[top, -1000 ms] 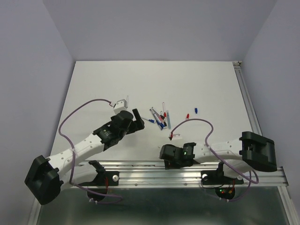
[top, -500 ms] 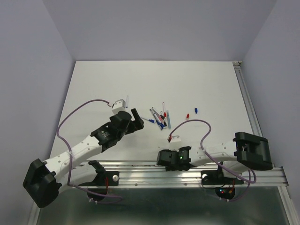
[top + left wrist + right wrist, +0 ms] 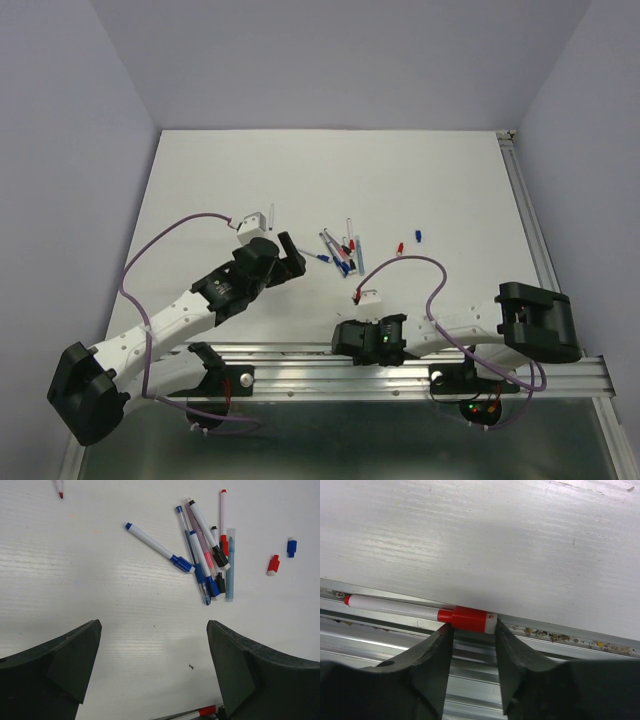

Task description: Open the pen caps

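- Right wrist view: the right gripper (image 3: pixel 472 630) has narrowed over the last second. It now stands half-closed and holds nothing, its tips just short of the red cap (image 3: pixel 467 619) of a pen (image 3: pixel 390 605). The pen lies in the rail groove (image 3: pixel 560 636) at the near edge of the table (image 3: pixel 495 530). We judge that a grasp is being lined up.
- The left gripper (image 3: pixel 154 627) is unchanged, spread wide and empty above the table to the left of the pile of pens (image 3: pixel 207 555).
- A loose red cap (image 3: pixel 272 565) and a loose blue cap (image 3: pixel 292 546) lie beside the pile, so some caps are already off.
- We cannot tell whether the right tips touch the cap. From above, the arm hides that pen.
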{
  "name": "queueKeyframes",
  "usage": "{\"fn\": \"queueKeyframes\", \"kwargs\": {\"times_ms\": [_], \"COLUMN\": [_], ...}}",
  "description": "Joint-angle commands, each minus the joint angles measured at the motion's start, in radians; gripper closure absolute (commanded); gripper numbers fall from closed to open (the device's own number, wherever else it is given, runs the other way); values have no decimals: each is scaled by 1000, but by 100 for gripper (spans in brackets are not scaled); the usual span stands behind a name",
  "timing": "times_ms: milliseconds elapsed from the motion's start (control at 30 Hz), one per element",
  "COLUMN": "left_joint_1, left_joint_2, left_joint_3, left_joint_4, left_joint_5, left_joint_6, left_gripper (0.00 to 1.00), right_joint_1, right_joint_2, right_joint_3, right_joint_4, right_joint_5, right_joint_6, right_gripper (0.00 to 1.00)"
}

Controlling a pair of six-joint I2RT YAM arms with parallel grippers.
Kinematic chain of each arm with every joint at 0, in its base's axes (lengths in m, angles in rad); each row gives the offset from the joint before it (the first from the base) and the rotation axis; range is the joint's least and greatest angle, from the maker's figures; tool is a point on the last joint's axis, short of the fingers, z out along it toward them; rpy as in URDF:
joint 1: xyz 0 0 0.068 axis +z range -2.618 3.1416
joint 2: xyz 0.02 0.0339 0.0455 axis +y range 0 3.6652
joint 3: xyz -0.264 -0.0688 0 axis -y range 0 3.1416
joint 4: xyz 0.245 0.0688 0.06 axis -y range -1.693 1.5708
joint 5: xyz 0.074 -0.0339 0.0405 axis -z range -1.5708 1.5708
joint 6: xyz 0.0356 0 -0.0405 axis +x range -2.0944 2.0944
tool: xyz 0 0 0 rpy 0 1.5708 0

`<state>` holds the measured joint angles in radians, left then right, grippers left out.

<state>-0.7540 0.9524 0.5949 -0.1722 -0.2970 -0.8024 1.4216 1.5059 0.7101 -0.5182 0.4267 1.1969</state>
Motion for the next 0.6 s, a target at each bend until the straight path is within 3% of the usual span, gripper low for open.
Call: {"fn": "queueKeyframes", "kwargs": {"times_ms": [0, 267, 567], "left_joint_1": [-7, -5, -5], "left_joint_2": [-20, -14, -24], "left_joint_3": [-12, -4, 0], "left_joint_4": [-4, -4, -3], "left_joint_5": [-21, -21, -5], "left_joint_6": [-4, -4, 11], "left_gripper": [1, 1, 1], "right_joint_1": [-12, -6, 17], "right_joint_2": [33, -35, -166], "right_joint_3": [-47, -61, -77], "right_joint_4": [76, 80, 121], "right_joint_5": [124, 113, 77], "right_joint_6": [10, -19, -109], "right_gripper": [62, 78, 84]}}
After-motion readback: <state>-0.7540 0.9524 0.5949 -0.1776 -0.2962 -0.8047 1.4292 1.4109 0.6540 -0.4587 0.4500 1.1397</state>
